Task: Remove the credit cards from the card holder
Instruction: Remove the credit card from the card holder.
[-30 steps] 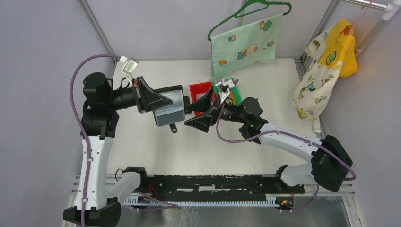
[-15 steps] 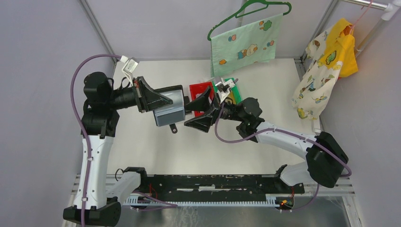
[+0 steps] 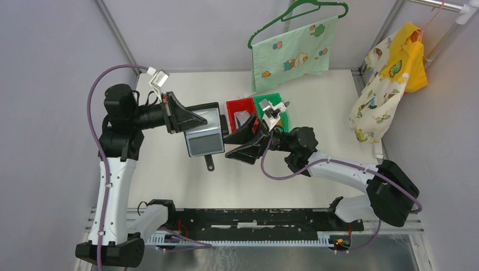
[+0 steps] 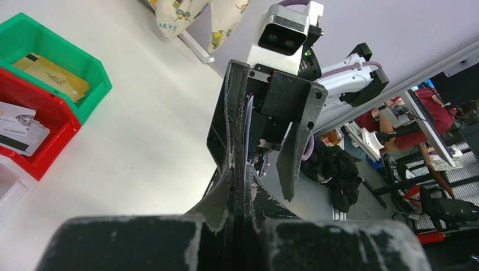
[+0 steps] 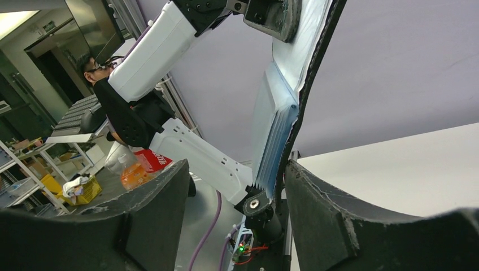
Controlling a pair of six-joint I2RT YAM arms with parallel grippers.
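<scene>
Left gripper (image 3: 199,119): clenched on one flap of the card holder (image 3: 204,135), carrying it in the air above the table (image 3: 181,186), spread open with the grey-blue lining up and the snap tab (image 3: 209,164) dangling
Right gripper (image 3: 227,144): jaws apart with nothing in them; in its wrist view the holder's free edge stands in the gap between the two fingers (image 5: 152,220) and seems to touch neither
Credit cards (image 4: 22,127): whitish ones lie in the red bin (image 4: 53,144) and tan ones (image 4: 53,76) in the green bin (image 4: 22,34); the pale layered edges inside the holder may be further cards or only pockets, I cannot tell which
Likely step: closing the right jaws on a card edge and drawing it out
Risk, wrong bite: the layers sit tight together, so the jaws may take lining, a whole pocket or several cards instead of one
Risk, holder pulled free: only one flap is pinched, so a pull on a tight card could drag the holder out of the left grip or swing it round
Risk, dropped card: a shallow hold on slick plastic could slip, and the card would fall to the table short of the bins
Risk, contact: the two grippers are just beside each other, so a small misjudged advance could knock finger against finger
</scene>
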